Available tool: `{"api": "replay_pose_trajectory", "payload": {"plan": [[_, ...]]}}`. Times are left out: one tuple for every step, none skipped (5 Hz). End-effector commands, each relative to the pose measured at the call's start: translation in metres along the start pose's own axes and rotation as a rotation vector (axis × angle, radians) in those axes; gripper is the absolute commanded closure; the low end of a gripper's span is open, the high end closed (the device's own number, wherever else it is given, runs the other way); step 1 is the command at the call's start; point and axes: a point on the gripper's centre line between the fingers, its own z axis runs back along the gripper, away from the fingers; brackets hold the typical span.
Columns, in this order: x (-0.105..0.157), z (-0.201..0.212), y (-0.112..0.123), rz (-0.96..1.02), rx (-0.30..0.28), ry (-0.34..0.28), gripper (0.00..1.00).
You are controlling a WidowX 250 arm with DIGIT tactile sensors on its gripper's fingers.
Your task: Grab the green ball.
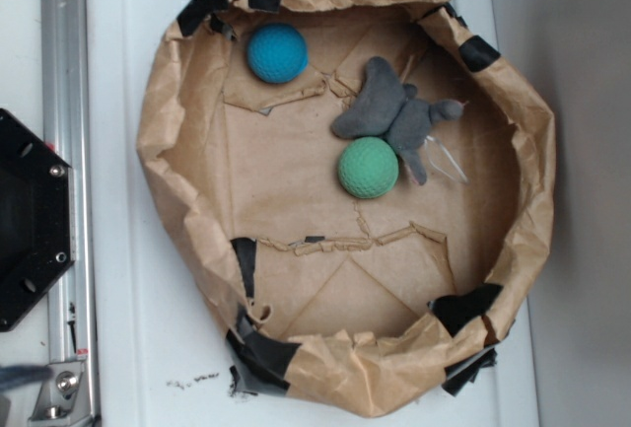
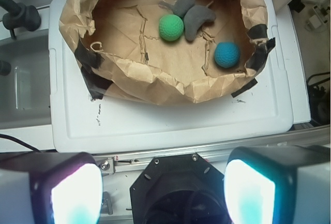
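Approach stage, before any descent. The dimpled sea-green ball (image 1: 369, 167) lay near the middle of the crumpled brown-paper basin (image 1: 177, 210), touching the grey plush toy (image 1: 394, 111); the blue dimpled ball (image 1: 277, 52) sat apart, toward the basin's wall. In the wrist view my gripper (image 2: 163, 182) stood with its fingers wide apart, empty, well outside the basin. I judged that the next move called for travelling over the basin's rim and descending on the side of the green ball away from the plush toy.
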Motion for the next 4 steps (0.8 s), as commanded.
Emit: {"api": "replay_pose_trajectory", "payload": {"plan": [[0.075,-0.055,0.020,0.329,-0.056,-0.027,0.00],[0.100,-0.085,0.017,0.479,-0.048,-0.159,0.00],[0.117,-0.130,0.019,0.580,-0.001,-0.174,0.00],[0.129,-0.162,0.026,0.604,0.022,-0.163,0.00]]}}
